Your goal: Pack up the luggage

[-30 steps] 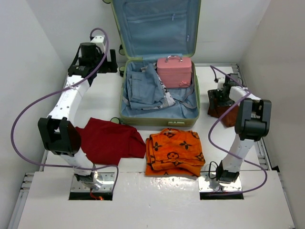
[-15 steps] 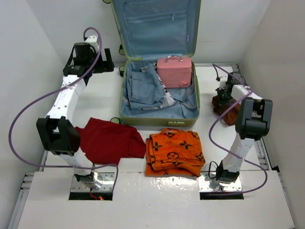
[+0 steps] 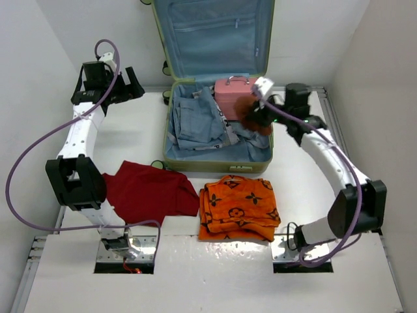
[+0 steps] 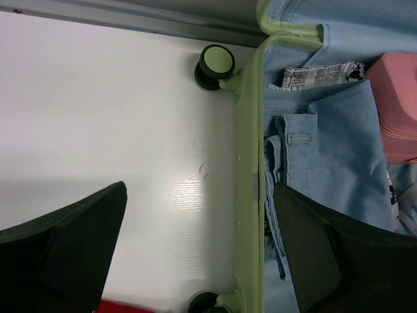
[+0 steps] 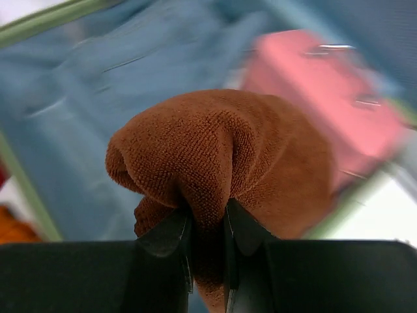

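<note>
The luggage [image 3: 215,167] is lying open at the table's [image 3: 137,137] 12 o'clock, jeans [image 3: 195,120] and a pink case [image 3: 231,94] inside. At its 2 o'clock the right gripper [image 5: 207,225] is pinching a brown towel [image 5: 215,150]; at 10 o'clock, the left gripper [image 4: 195,261] is hanging spread.

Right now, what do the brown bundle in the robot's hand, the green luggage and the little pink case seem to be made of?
Brown bundle: soft terry-like cloth, matte; its looped nap shows, bunched in the right hand. Luggage: probably hard plastic shell, smooth light green rim, blue fabric lining. Pink case: stiff, boxy, maybe plastic or faux leather; unclear.
</note>
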`<state>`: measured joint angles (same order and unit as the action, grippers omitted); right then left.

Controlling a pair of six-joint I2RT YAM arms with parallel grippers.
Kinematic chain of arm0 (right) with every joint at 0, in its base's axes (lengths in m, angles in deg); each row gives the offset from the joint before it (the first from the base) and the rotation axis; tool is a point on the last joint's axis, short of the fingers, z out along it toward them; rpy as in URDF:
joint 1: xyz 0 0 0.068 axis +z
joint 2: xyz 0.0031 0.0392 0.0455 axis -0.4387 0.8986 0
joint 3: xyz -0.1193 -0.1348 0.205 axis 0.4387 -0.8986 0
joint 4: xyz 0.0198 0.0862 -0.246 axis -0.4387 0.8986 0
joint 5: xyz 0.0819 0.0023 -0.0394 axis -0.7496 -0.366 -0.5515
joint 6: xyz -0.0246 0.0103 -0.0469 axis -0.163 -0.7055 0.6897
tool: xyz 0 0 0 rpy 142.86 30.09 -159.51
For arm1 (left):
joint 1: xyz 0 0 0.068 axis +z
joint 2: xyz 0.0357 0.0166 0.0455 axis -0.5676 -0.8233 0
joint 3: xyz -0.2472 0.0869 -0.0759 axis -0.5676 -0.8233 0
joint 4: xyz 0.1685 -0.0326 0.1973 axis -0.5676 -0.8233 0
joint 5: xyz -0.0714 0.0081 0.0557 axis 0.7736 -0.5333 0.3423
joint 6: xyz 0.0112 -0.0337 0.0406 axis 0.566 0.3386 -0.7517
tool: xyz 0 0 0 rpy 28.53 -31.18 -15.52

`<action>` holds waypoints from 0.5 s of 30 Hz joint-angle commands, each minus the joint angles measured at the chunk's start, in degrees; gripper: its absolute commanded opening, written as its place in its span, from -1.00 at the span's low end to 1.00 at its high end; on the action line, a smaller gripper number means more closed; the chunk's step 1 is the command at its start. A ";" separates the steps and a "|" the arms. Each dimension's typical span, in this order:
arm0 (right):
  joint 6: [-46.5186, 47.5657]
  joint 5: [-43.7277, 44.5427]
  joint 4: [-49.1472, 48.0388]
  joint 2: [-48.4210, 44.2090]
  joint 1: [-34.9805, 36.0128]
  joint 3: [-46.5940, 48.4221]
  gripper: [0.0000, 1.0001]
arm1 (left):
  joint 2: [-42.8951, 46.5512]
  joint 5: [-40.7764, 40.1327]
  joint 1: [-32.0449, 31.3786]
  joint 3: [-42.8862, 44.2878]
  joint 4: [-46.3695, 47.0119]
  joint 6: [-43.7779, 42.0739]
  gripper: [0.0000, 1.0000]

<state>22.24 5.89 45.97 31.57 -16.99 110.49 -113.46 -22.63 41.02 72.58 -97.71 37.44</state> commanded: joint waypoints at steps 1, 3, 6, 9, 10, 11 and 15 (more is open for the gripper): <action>4.73 -5.58 -3.02 3.88 5.00 -3.59 -0.96 | 0.16 2.02 0.68 -0.04 0.60 0.76 1.00; 7.26 -5.33 -2.59 7.21 6.86 -3.07 -0.96 | 0.16 2.02 0.68 -0.75 0.60 0.76 1.00; 10.43 -0.95 -3.72 11.01 7.92 -3.15 -0.96 | 1.30 2.02 1.30 -1.27 0.60 0.76 1.00; 12.28 3.01 -6.44 14.00 8.10 -2.89 -0.96 | 2.00 2.02 1.30 -1.89 0.60 0.14 1.00; 13.42 9.20 -7.06 14.44 8.10 -2.89 -0.96 | 2.00 2.02 1.30 -2.41 0.60 -0.46 1.00; 13.96 11.44 -8.55 15.66 8.10 -2.72 -0.98 | 2.61 2.63 1.30 -2.94 0.60 -1.34 1.00; 16.68 22.61 -14.42 16.29 6.61 -2.27 -1.00 | 3.94 -0.26 -0.63 -4.87 0.60 -6.78 1.00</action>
<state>34.74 17.73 40.37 48.14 -9.16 106.93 -113.33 -21.80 41.28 68.80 -98.01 35.21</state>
